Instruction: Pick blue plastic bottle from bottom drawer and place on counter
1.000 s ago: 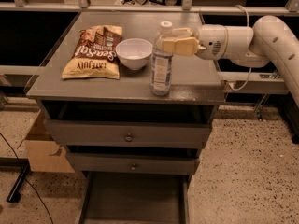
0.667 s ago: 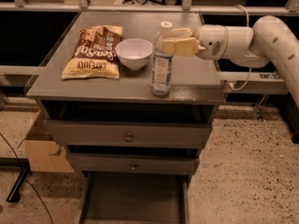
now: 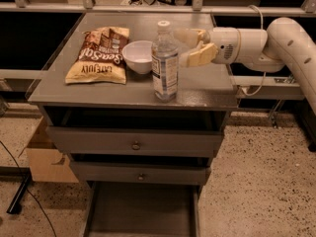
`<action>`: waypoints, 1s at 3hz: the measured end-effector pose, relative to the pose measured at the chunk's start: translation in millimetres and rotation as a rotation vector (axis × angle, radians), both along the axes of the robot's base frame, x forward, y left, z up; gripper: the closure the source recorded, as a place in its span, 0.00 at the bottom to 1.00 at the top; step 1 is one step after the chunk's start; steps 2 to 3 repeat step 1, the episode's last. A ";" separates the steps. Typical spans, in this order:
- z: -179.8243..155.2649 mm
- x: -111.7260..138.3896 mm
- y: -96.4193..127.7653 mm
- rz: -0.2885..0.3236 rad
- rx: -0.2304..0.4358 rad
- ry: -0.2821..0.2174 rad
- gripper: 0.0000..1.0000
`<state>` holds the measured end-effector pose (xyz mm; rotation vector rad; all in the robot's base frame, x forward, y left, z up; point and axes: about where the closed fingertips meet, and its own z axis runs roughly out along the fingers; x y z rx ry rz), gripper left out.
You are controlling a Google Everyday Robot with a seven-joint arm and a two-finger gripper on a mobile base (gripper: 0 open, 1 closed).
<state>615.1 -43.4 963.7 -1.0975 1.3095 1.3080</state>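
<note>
A: Bottle position?

B: Bottle [image 3: 165,70] stands upright on the counter [image 3: 202,90], near the front edge and just right of the bowl [image 3: 138,56]. The chip bag [image 3: 101,56] lies further left. The drawer [image 3: 143,214] is pulled out, and nothing shows in the part that is visible.

A: Progress?

B: My judgement is that the pick and the placement are both done. At most, the arm has to back away.

A: Gripper?

B: Gripper [image 3: 188,47] hangs over the counter at the bottle's right, level with its shoulder. Its fingers are spread with nothing between them. The tips are just beside the bottle, and I cannot tell whether they touch it.
</note>
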 end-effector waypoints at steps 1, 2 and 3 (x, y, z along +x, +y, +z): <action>0.0 0.0 0.0 0.000 0.000 0.000 0.00; 0.0 0.0 0.0 0.000 0.000 0.000 0.00; 0.0 0.0 0.0 0.000 0.000 0.000 0.00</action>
